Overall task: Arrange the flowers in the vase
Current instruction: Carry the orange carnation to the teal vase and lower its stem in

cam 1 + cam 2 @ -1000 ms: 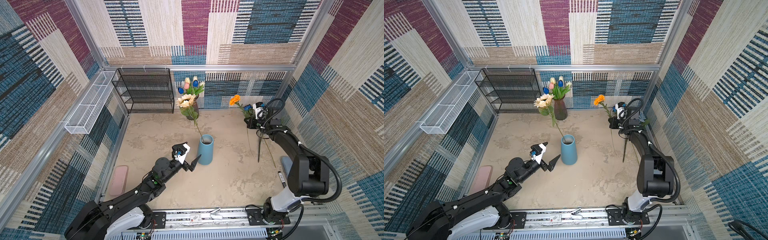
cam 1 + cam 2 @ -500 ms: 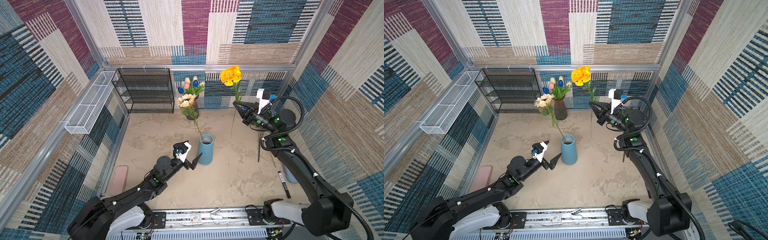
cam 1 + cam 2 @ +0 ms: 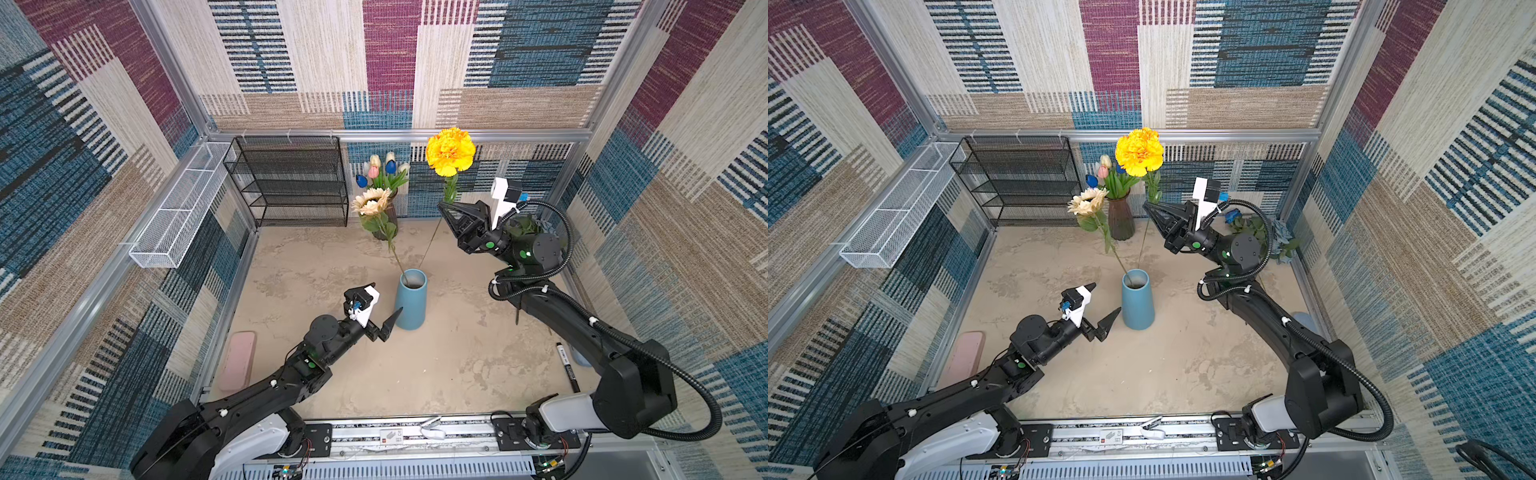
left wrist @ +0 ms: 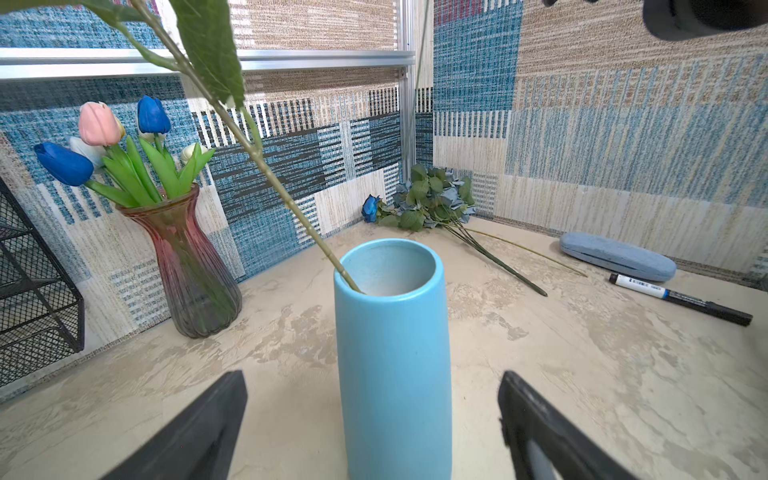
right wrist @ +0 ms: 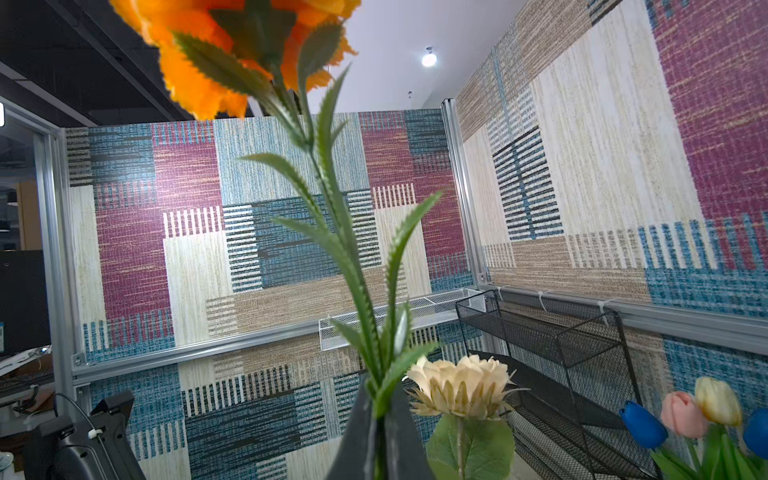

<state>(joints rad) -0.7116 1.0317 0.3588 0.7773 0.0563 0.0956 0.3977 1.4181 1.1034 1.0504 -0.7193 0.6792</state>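
A mottled beige stone-look tabletop (image 3: 436, 365) sits inside an aluminium-framed booth walled with woven patchwork panels (image 3: 390, 62) in blue, maroon, cream and tan.

Near the table's centre stands a light-blue ceramic cylinder vase (image 3: 411, 303). It holds one cream sunflower (image 3: 371, 201), whose stem leans toward 11 o'clock.

At 12 o'clock, against the back wall, a ribbed smoky-pink glass vase (image 4: 187, 266) holds blue, pink and white tulips (image 4: 124, 153). A black wire-mesh shelf rack (image 3: 286, 183) stands at 11 o'clock. A white wire-mesh basket (image 3: 178, 216) hangs on the wall at 10 o'clock.

The right gripper (image 3: 444, 206), raised at 1 o'clock of the blue vase, is clamped on the leafy stem of a ruffled orange-yellow flower (image 3: 450, 151). The flower's bloom is up and its thin lower stem slants down toward the vase mouth. Whether the tip is inside cannot be told.

The left gripper (image 3: 1106, 297) sits just beside the blue vase at 8 o'clock, its jaws wide apart and holding nothing.

A bundle of dusty-blue roses (image 4: 432, 199) and a bright blue rose (image 4: 370, 208) lie in the 2 o'clock corner.

A blue oval glasses case (image 4: 617, 255) and a black marker pen (image 4: 681, 297) rest at 4 o'clock. The marker's white label is too small to read. A pink oblong case (image 3: 239, 359) lies at 8 o'clock.
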